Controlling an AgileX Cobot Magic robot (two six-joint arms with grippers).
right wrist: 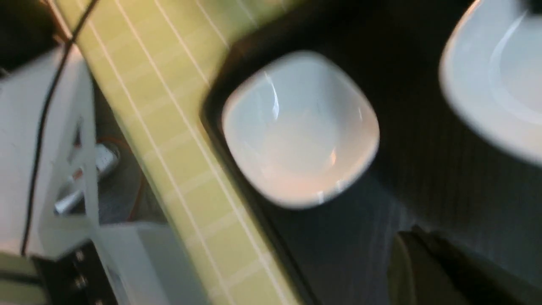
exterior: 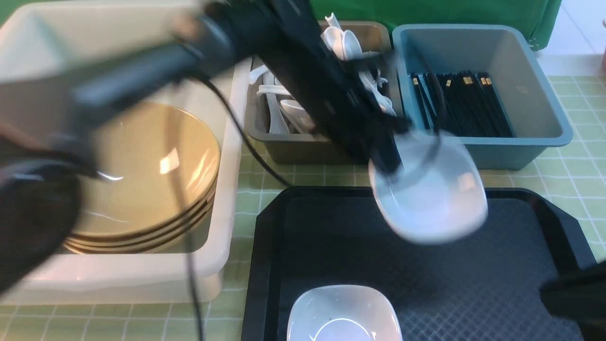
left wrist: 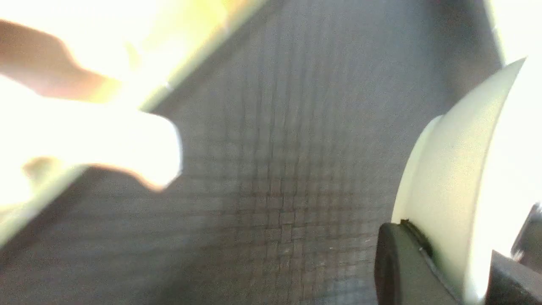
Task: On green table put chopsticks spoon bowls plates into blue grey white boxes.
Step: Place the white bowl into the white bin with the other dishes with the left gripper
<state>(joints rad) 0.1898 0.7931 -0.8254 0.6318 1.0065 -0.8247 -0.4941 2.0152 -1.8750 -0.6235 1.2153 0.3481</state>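
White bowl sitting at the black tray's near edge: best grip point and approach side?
Pinch the rim of the white bowl from above, straddling the wall. It sits upright and open, with thin flaring sides. Probably take the rim's right side: the black tray is bare there, while its raised lip crowds the bowl's left.

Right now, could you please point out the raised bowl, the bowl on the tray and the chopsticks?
raised bowl (exterior: 440,208), front view, inner wall.
bowl on the tray (exterior: 343,317), front view, inner floor.
chopsticks (exterior: 466,106), front view, middle of the bundle.
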